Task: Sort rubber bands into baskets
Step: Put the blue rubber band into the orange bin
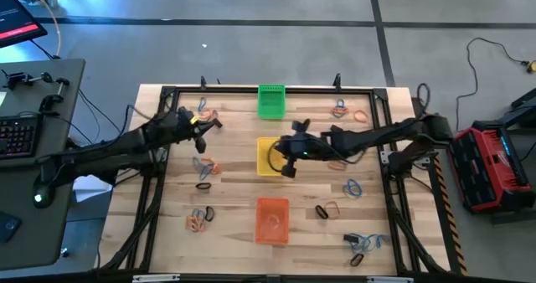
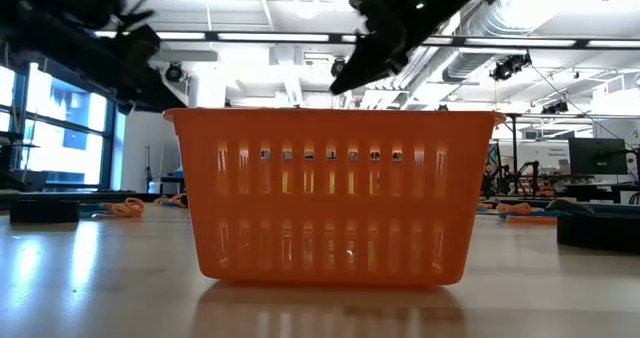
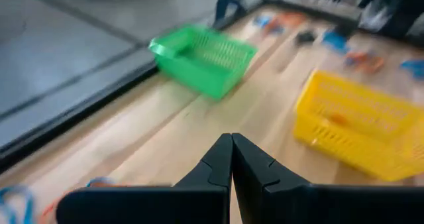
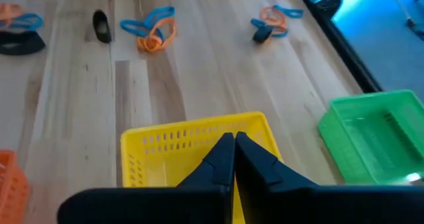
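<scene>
Three baskets stand in a row down the table's middle: green (image 1: 270,100) at the far side, yellow (image 1: 269,156) in the middle, orange (image 1: 272,220) nearest. Small black, orange and blue rubber bands lie in loose clusters on the wood, left (image 1: 205,166) and right (image 1: 352,187) of the baskets. My right gripper (image 1: 284,159) hangs shut above the yellow basket (image 4: 199,144); I see nothing between its fingers. My left gripper (image 1: 213,124) is shut above the table's far left part, pointing toward the green basket (image 3: 202,58), with nothing seen in it.
A black frame (image 1: 167,95) runs round the table's edges. More bands lie at the far left (image 1: 205,114), near left (image 1: 199,221), far right (image 1: 339,109) and near right (image 1: 364,243). An orange band (image 3: 338,118) lies in the yellow basket. The orange basket (image 2: 330,198) fills the low view.
</scene>
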